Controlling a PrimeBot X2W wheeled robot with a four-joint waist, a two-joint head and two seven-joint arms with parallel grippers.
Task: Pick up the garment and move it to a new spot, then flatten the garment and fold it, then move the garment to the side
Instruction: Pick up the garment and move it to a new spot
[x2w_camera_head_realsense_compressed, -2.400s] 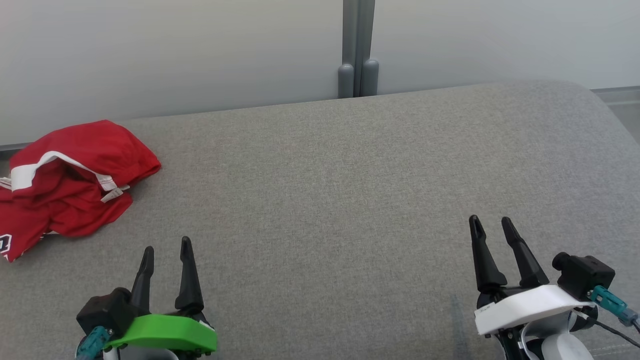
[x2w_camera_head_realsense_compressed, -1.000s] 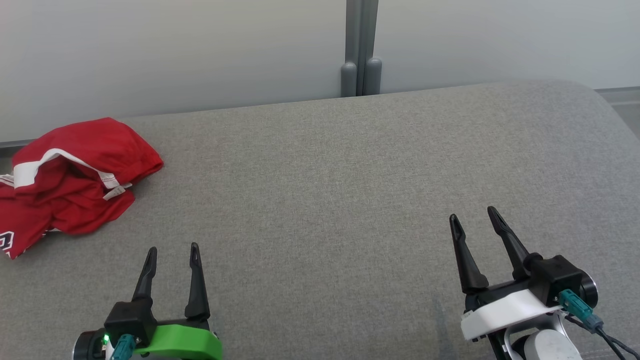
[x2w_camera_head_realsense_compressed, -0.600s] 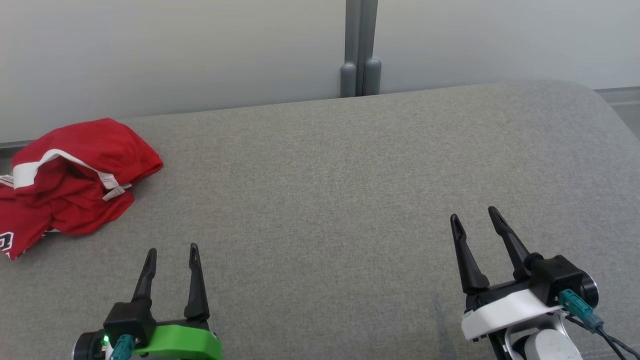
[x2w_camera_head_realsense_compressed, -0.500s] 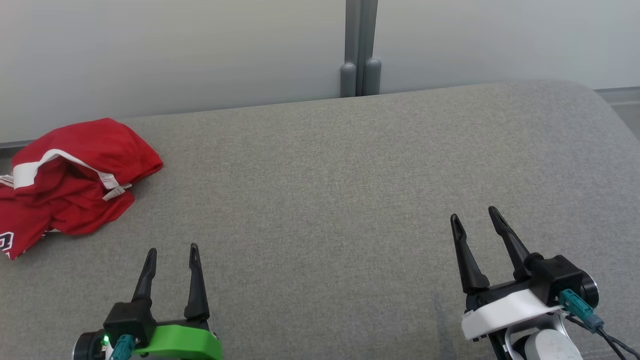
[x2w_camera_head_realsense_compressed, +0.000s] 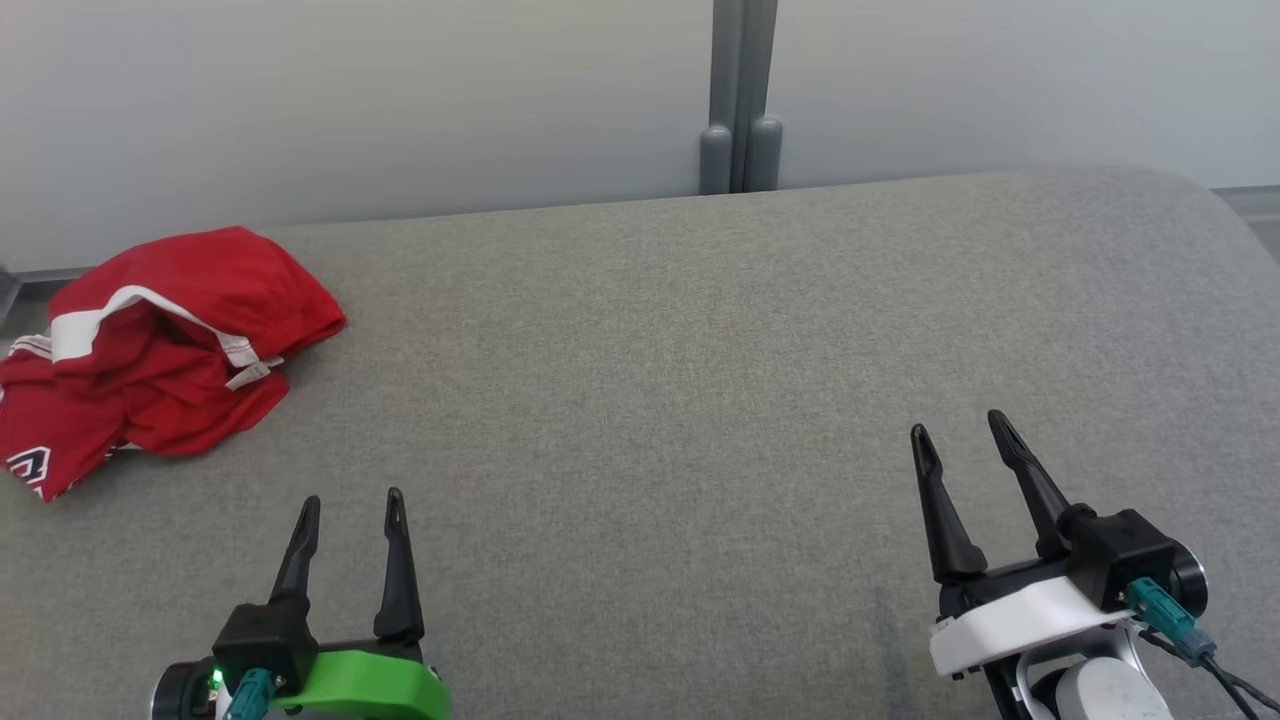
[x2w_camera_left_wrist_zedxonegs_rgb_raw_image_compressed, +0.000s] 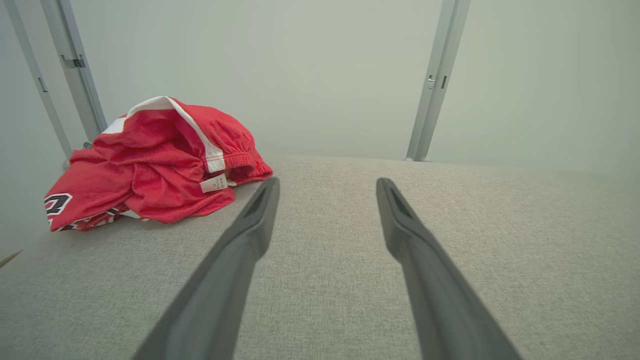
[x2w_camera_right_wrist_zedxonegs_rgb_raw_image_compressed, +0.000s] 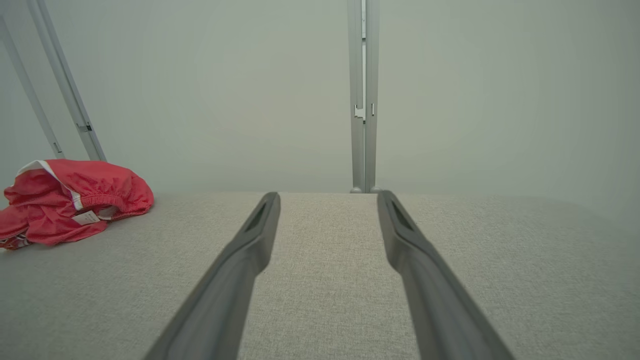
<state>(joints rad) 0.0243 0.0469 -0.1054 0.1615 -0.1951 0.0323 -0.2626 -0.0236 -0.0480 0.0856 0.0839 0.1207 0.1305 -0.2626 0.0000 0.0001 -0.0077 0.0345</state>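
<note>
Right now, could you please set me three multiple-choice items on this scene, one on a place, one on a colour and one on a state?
1. Where does the garment lie on the grey upholstered surface?
A. at its far left
B. in its middle
C. at its far right

2. What is the garment's main colour?
A. blue
B. red
C. green

3. How does the left end effector stand?
A. shut on the garment
B. shut on nothing
C. open, apart from the garment

Answers:
1. A, since the head view shows the crumpled heap at the surface's left end, near the back edge.
2. B, since the cloth is red, with a white band and a small white label.
3. C, since its two fingers stand spread over bare fabric, with the garment farther off and to the left.
</note>
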